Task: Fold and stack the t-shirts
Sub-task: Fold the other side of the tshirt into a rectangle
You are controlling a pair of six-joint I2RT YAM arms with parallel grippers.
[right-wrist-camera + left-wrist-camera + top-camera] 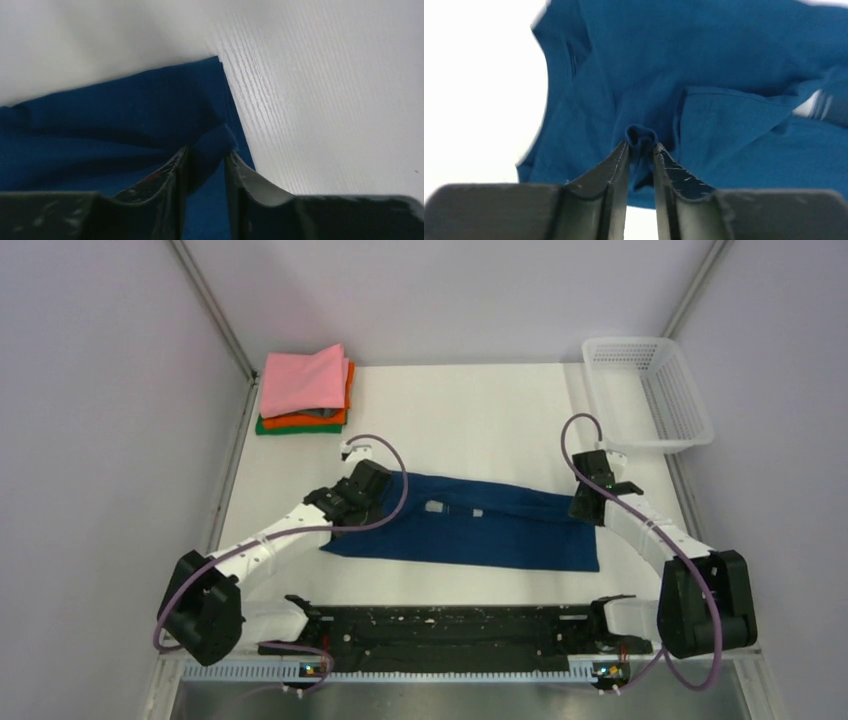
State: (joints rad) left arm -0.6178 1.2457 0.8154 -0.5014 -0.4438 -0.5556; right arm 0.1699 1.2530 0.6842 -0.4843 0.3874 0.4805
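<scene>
Tabletop [480, 400]: navy t-shirt [480, 535], corner basket [675, 400]

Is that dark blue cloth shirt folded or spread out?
Partly folded: the dark blue cloth shirt is a narrow layered strip; left claw and right claw pinch it.

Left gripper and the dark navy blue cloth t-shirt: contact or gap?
Touching. In the left wrist view, the left gripper pinches a bunched fold of the dark navy blue t-shirt between its fingers, with no gap.
</scene>
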